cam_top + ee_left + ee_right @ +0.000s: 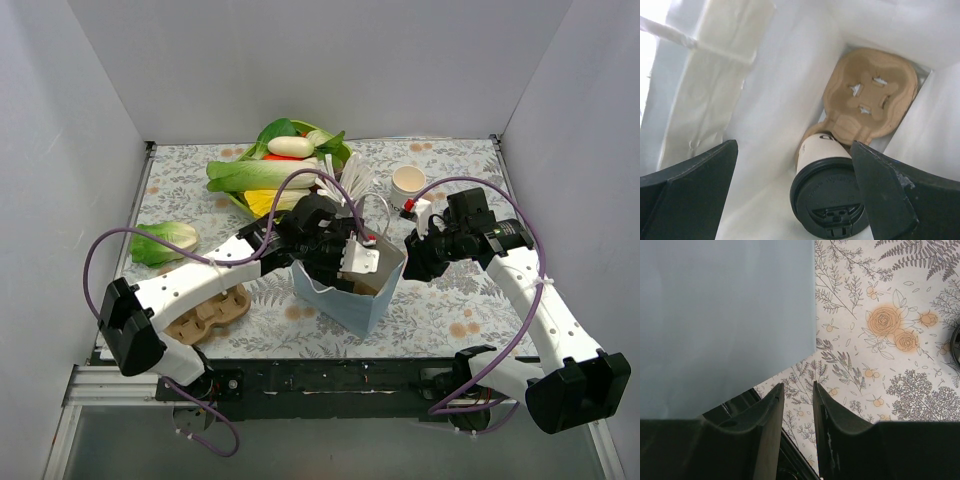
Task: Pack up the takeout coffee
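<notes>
The takeout coffee, a cream-white paper cup [821, 150] with dark lettering and a black lid [832, 202] on it, leans tilted inside the pale blue paper bag [350, 300]. Its base rests by a brown cardboard cup carrier [870, 97] on the bag's floor. My left gripper [794, 145] is inside the bag's mouth [360, 255] with its jaws wide open. The lid sits low between them, close to the right finger [880, 195]. My right gripper [412, 262] hovers beside the bag's right side, jaws a little apart and empty [797, 385]. The top view hides the cup.
An open cream paper cup [408, 181] without a lid stands at the back right. White straws [350, 185] and a bowl of vegetables [280, 165] lie behind the bag. A lettuce [165, 242] and another cardboard carrier [210, 310] lie on the left.
</notes>
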Robot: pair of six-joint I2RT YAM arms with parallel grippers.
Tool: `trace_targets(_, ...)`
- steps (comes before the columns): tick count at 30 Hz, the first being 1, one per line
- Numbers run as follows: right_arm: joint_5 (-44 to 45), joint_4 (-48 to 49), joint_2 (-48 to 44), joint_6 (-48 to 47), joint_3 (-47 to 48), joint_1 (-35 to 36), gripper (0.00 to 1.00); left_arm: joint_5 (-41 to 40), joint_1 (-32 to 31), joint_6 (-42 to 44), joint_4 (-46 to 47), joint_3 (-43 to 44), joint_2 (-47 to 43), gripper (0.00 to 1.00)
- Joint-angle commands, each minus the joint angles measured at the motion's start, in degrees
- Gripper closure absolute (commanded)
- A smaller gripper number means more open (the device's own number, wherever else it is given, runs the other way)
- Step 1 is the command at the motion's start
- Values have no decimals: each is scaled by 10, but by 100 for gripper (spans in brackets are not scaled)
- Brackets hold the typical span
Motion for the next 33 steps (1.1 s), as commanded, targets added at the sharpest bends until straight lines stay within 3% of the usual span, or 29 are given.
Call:
trace_targets(1,-15,6,3,-5,10,-2,63,54,8,-42,51,-4,-32,2)
trace_targets(11,-73,26,1,-9,38,-2,62,77,20,-110,170,-69,-95,2)
trace_targets(20,-99,40,5,-36,64,3,62,42,21,-188,324,-132,-182,2)
trace_targets(24,-101,60,6,-36,72,14,63,-22,21,-243,334,-96,-187,2)
trace_targets(27,-98,71,8,-39,84,38,63,-129,23,-261,327,-57,-179,2)
trace_targets(29,-89,82,7,-41,87,66,63,-208,35,-274,328,-44,-177,2)
trace_targets(33,-75,92,3,-41,95,110,63,-280,82,-292,317,-20,-173,2)
